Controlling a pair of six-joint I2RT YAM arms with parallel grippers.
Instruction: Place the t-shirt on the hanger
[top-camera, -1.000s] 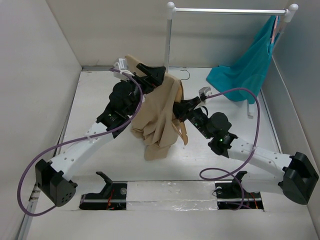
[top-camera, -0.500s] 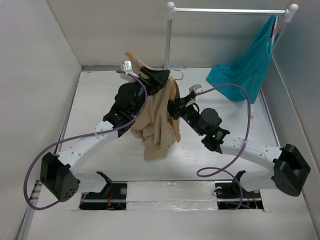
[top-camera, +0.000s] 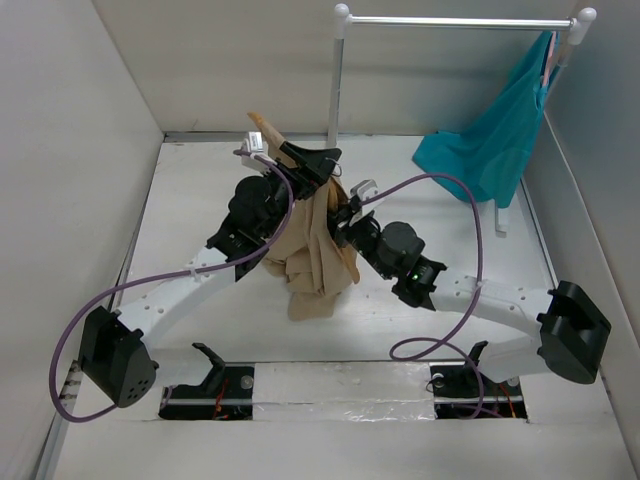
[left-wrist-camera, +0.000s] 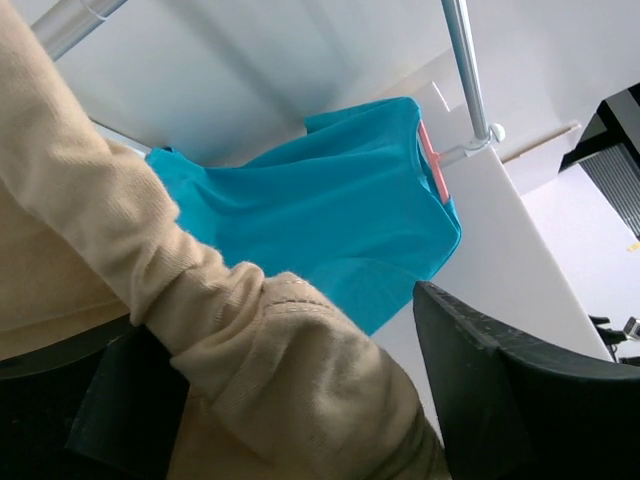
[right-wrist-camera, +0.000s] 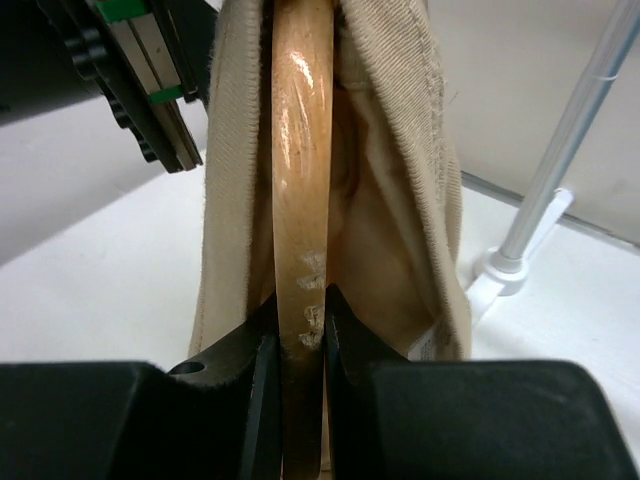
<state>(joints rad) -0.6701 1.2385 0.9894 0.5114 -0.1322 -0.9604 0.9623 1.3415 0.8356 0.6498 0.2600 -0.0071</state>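
From above: reaches in from the near left corner with the left arm, elbow raised, and carries the left pincer (top-camera: 312, 160) high over the middle of the bench (top-camera: 190, 210), toward the far edge. Slants the right arm in from the near right corner, right pincer (top-camera: 347, 212) pressed against the t-shirt (top-camera: 312, 255) from the right. Against a second ago, finds the right arm swung further left and tucked closer to the cloth, the folds drawn narrower, and the hook of the hanger (right-wrist-camera: 300, 150) now beside the left pincer's tip. Hangs the plain tan fabric in a long bunch from the right pincer, lower end close to the bench top. On the left wrist: closes on a thick fold of t-shirt between dark fingers (left-wrist-camera: 500, 400), with the teal garment (left-wrist-camera: 330, 220) on its rail (left-wrist-camera: 465, 70) behind. On the right wrist: squeezes the wooden hanger tight in the right pincer, the bar running up inside the t-shirt, ribbed cloth on both sides.
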